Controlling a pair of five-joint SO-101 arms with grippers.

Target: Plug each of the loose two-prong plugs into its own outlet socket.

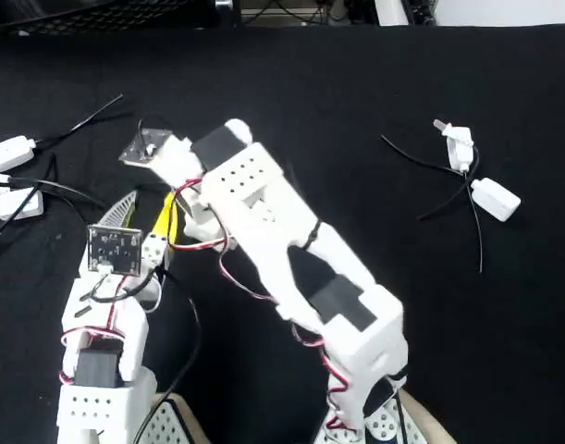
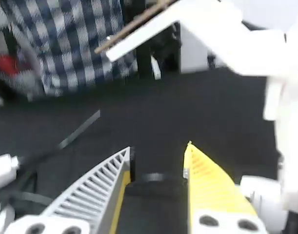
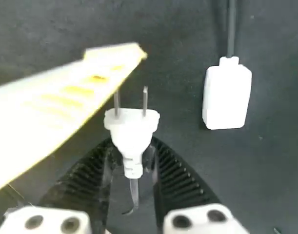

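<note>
Black cloth (image 1: 337,111) covered the table. The right gripper (image 3: 131,151) was clenched on the plug (image 3: 131,129), its black fingers (image 3: 173,175) pinching the neck below the body; both prongs were free and pointed away from the wrist. The socket (image 3: 227,95) lay flat on the cloth ahead of the prongs, apart from them and off their line, with its cord leading away. Its slotted face could not be seen. The left gripper (image 2: 158,148) was released, with nothing between its grey and yellow fingers, and the yellow finger (image 3: 66,97) crossed close beside the plug. In the high view the two wrists met toward 9 o'clock from the table's middle. More sockets, one marked as edge socket (image 1: 18,202), lay at the 9 o'clock edge, and a second plug (image 1: 458,143) lay with its mate (image 1: 495,199) near 2 o'clock. The step was judged to be alignment before insertion. A loose socket would probably slide on cloth, so the left gripper should first pin it and turn its slots toward the prongs. The prongs should then be squared to the slots and pushed straight along their axis. The grip on the neck was narrow, so a skewed push could pivot the plug. The yellow finger needed to clear the prongs first.
</note>
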